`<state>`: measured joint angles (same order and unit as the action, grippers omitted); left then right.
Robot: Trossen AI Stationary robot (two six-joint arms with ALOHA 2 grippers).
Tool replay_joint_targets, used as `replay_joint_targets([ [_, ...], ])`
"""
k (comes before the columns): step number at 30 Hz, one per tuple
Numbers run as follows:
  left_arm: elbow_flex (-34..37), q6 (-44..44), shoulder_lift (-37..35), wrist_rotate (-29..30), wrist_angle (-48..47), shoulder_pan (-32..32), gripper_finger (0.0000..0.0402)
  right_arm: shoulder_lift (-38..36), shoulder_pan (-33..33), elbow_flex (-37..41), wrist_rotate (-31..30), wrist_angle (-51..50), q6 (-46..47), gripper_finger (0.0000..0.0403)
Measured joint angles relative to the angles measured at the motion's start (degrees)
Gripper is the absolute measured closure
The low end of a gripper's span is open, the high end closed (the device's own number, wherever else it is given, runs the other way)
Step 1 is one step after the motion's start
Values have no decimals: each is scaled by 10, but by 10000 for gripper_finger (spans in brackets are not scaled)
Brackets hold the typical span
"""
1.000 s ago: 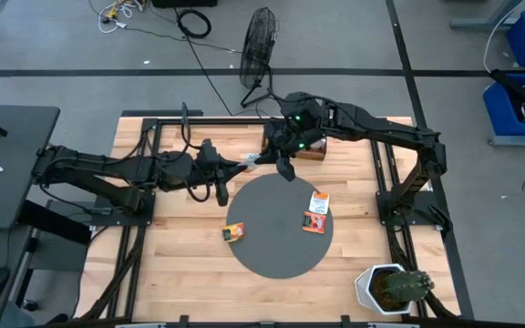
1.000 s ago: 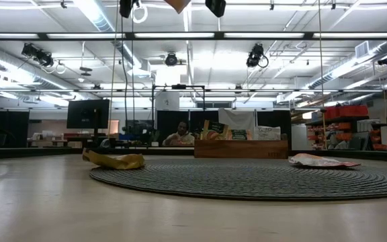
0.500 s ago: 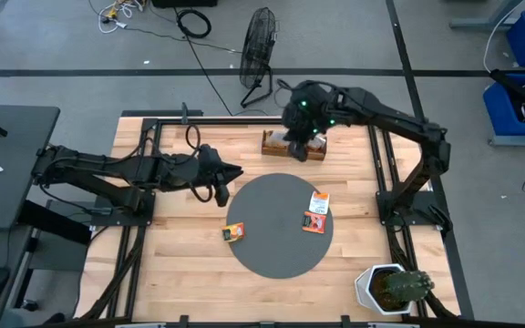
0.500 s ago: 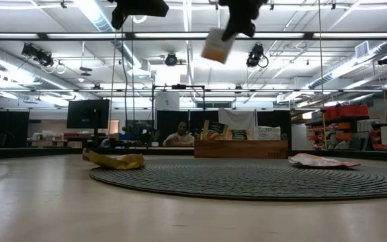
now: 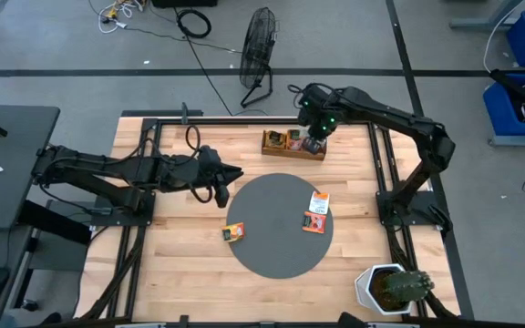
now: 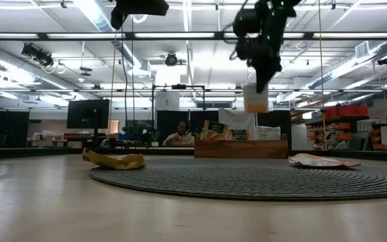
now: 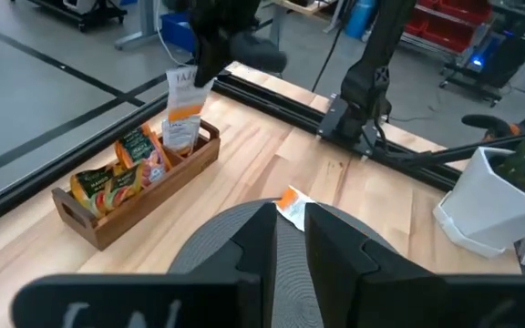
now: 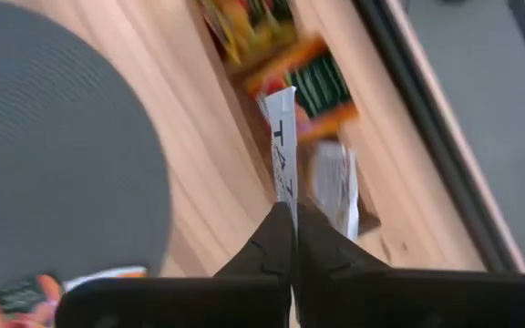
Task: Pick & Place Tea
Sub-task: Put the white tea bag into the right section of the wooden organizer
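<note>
A white tea sachet with an orange band (image 7: 182, 109) is hanging edge-down from the right gripper (image 8: 292, 215), whose jaws are pinching its top edge shut; it is hovering above the right-hand end of the wooden tray (image 5: 277, 152), not yet inside. In the low view the same sachet (image 6: 255, 98) is dangling clear above the tray's wall (image 6: 240, 149). The tray is already holding several orange and green sachets (image 7: 121, 173) standing in its compartments. Three further sachets are lying flat: two (image 5: 315, 212) touching one another on the right part of the round grey mat (image 5: 276, 246), and one (image 5: 233, 233) at the mat's left edge. The left gripper (image 5: 235, 172) is waiting over the bare table (image 5: 180, 273) just left of the mat, its jaws standing narrowly parted and holding nothing. A potted cactus (image 5: 392, 289) is sitting at the table's near right corner.
</note>
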<state>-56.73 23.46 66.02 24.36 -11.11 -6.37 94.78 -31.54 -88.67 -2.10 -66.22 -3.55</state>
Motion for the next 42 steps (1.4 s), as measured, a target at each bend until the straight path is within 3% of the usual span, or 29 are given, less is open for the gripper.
replay_joint_targets([
  [7, 0, 12, 0, 0, 0, 0, 337, 0, -38, 87, 1, 52, -29, 403],
  [21, 0, 20, 0, 0, 2, 0, 337, 0, -78, 175, 32, 148, -52, 403],
  [42, 0, 44, 0, -7, 14, 0, 337, 2, -91, 249, 30, 221, -70, 394],
])
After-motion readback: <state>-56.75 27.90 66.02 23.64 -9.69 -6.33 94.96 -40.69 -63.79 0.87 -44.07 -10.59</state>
